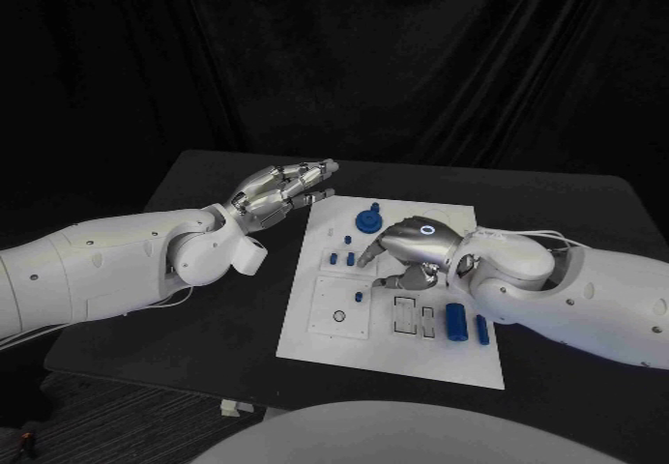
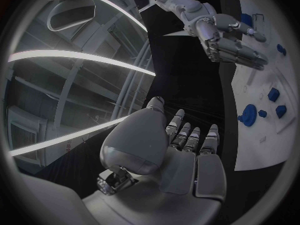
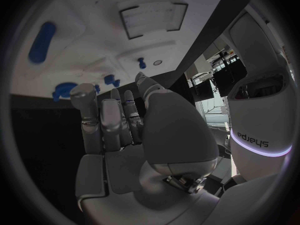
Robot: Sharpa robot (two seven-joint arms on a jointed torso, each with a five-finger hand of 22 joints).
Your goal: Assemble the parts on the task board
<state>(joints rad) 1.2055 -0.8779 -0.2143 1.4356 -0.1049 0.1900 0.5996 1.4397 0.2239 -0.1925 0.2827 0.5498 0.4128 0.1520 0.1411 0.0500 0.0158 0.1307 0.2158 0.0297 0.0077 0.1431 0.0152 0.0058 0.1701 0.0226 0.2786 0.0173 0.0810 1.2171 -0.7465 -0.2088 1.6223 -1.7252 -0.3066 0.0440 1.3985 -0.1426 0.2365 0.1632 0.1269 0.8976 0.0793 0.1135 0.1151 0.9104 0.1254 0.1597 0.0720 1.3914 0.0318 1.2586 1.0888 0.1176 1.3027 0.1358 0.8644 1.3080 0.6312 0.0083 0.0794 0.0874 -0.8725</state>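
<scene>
The white task board (image 1: 314, 340) lies mid-table. On it are a round blue part (image 1: 368, 218), small blue pieces (image 1: 344, 258) and two long blue cylinders (image 1: 454, 322) near its right edge. My right hand (image 1: 413, 246) hovers over the board's middle, fingers bent down, with nothing in it. In the right wrist view the right hand (image 3: 125, 135) has bent fingers over the board (image 3: 94, 35), with a long cylinder (image 3: 41, 41) and the round part (image 3: 62, 91) beyond. My left hand (image 1: 286, 188) is empty, fingers stretched out, off the board's far left corner. The left wrist view shows the left hand (image 2: 181, 150), the round part (image 2: 249, 116) and the right hand (image 2: 222, 35).
The board carries a square inset with a small hole (image 1: 339, 315) and two rectangular slots (image 1: 406, 315). The black table (image 1: 209, 290) reaches its front edge just below the board. A small pale object (image 1: 237, 408) sits at that edge.
</scene>
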